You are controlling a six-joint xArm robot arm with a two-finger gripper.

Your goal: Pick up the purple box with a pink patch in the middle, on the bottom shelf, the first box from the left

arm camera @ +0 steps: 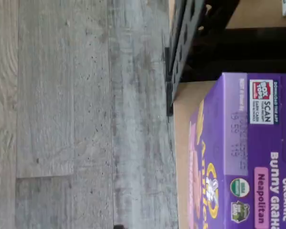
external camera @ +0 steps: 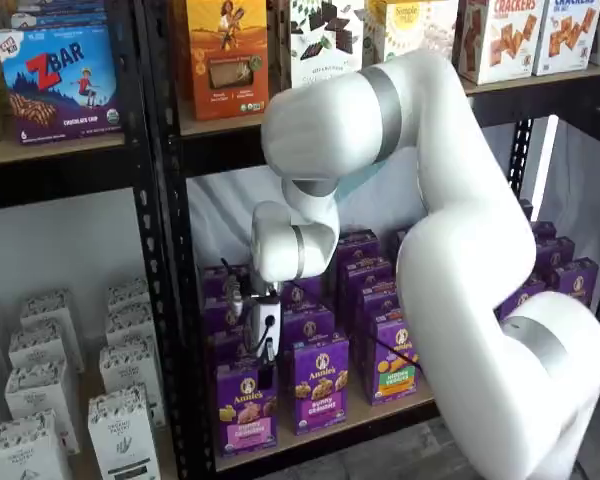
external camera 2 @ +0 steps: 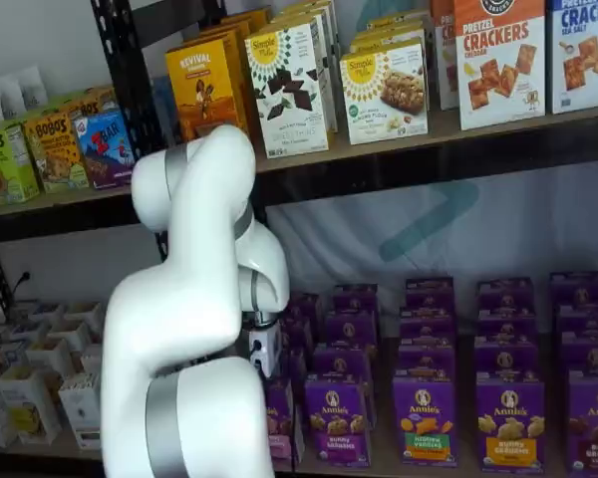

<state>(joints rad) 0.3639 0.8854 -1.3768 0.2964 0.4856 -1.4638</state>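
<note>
The purple box [external camera: 246,408] stands upright at the left front of the bottom shelf [external camera: 325,432], with a pink band low on its front. In the wrist view its top face [arm camera: 248,157] is close, with a pink "Neapolitan" patch, on the tan board [arm camera: 186,124]. My gripper [external camera: 265,372] hangs down at the box, fingers pointing down. The fingers look dark against the boxes and no gap shows. In a shelf view the gripper's white body [external camera 2: 266,349] shows beside the arm, which hides most of the box [external camera 2: 279,423].
A like box with a purple band [external camera: 318,385] and one with a green band [external camera: 393,360] stand to the right, with more rows behind. A black perforated upright [external camera: 175,300] stands just left of the box. White boxes [external camera: 120,430] fill the left rack. Grey plank floor [arm camera: 86,119] lies below.
</note>
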